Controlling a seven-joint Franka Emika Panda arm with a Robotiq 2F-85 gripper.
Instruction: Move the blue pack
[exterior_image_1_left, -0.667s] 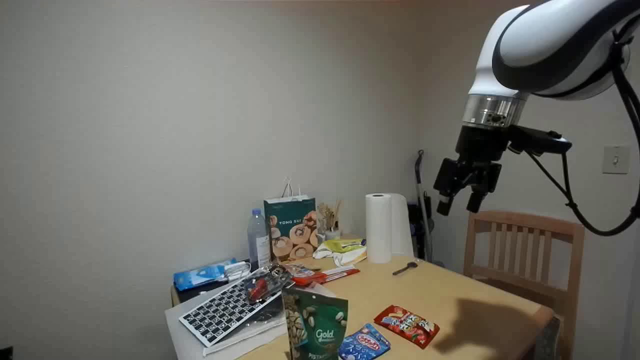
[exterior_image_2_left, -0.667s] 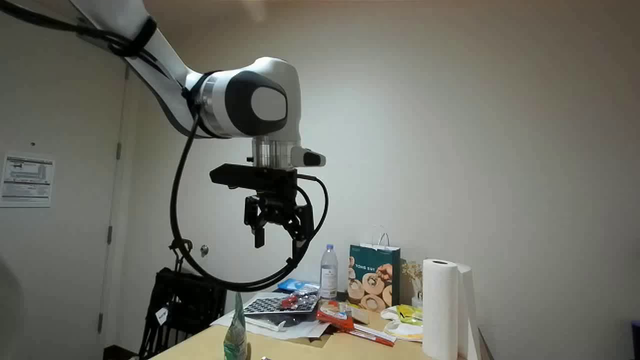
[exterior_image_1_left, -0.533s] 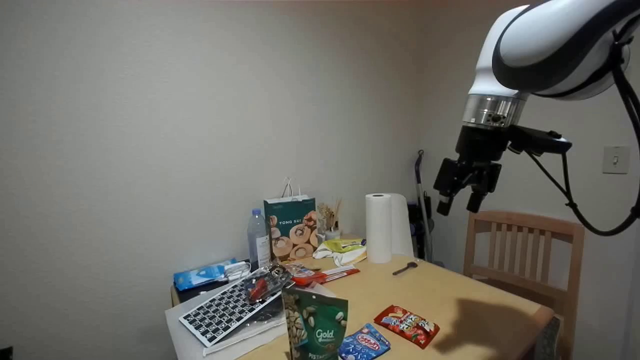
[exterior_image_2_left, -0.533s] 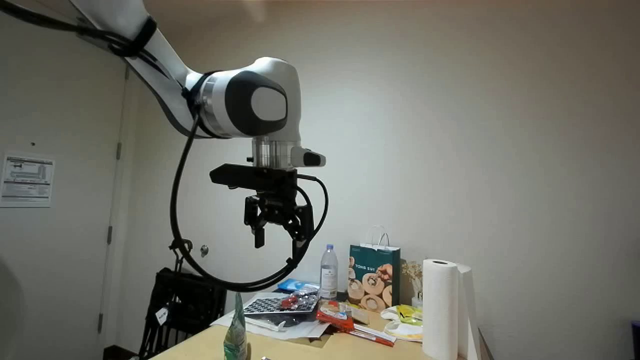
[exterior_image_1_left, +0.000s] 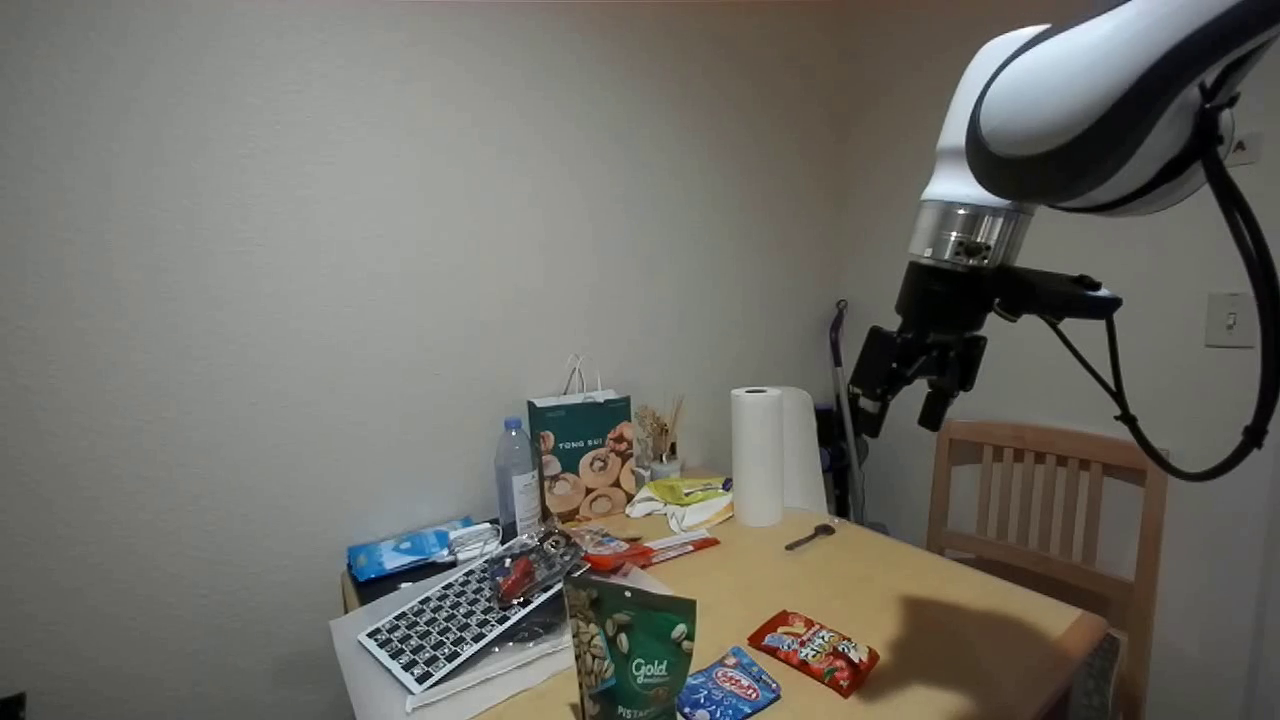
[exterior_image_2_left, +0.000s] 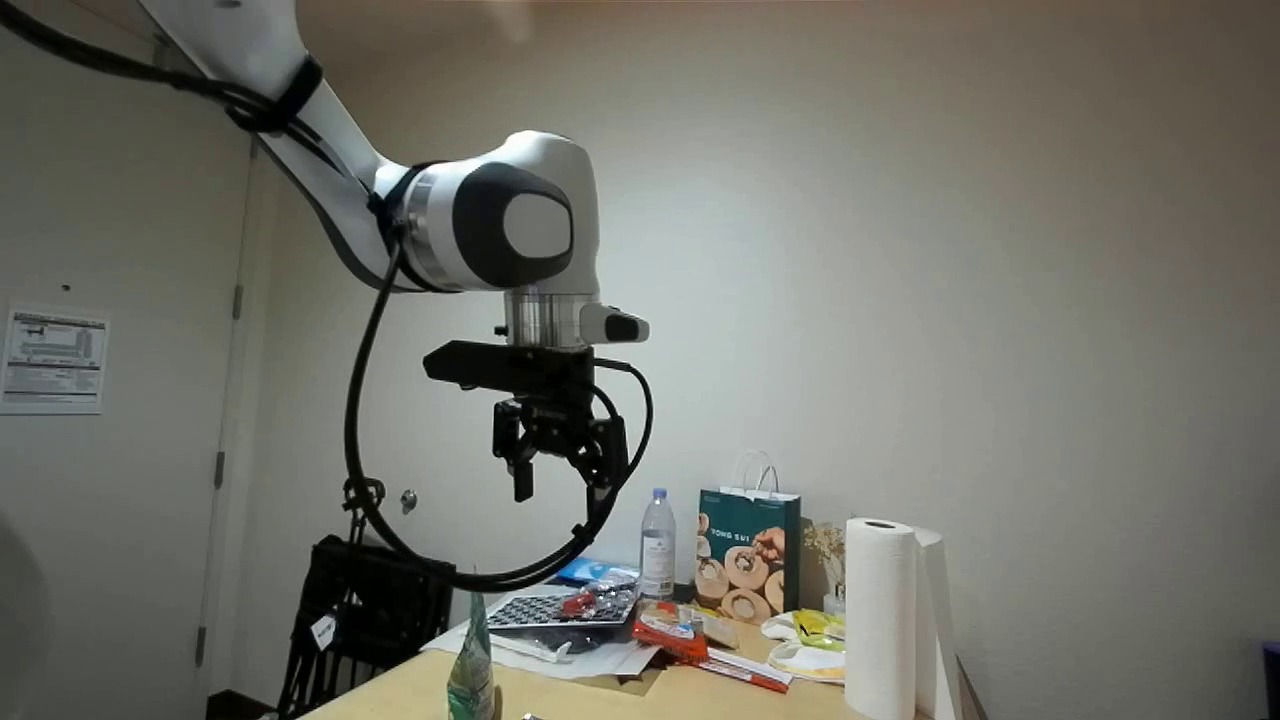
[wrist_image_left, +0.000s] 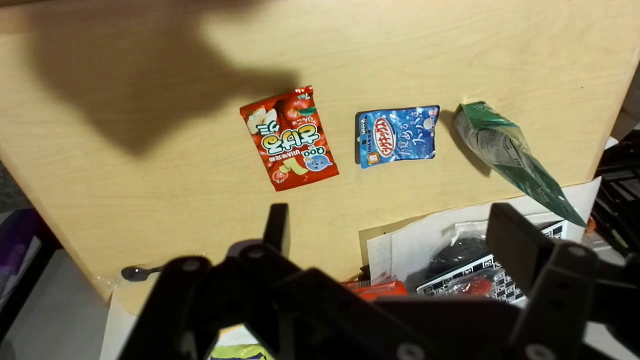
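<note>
The blue pack (exterior_image_1_left: 730, 688) lies flat on the table, between the standing green pouch and the flat red packet. It also shows whole in the wrist view (wrist_image_left: 398, 136), above the space between the fingers. In an exterior view with the arm from the left, it is essentially out of view below the frame. My gripper (exterior_image_1_left: 900, 418) is open and empty, high above the table. Its two fingers are wide apart in the wrist view (wrist_image_left: 390, 222), and it hangs downward in an exterior view (exterior_image_2_left: 560, 492). Nothing touches the fingers.
The green pouch (exterior_image_1_left: 645, 655) stands close beside the blue pack. The red packet (wrist_image_left: 290, 140) lies on its other side. A keyboard (exterior_image_1_left: 455, 625), paper towel roll (exterior_image_1_left: 758, 455), spoon (exterior_image_1_left: 810, 537), bottle (exterior_image_1_left: 518, 480) and paper bag (exterior_image_2_left: 748, 555) sit farther back.
My arm and gripper have moved slightly down, and a little to the left in an exterior view. The gripper stays open. The packets and pouch have not moved.
</note>
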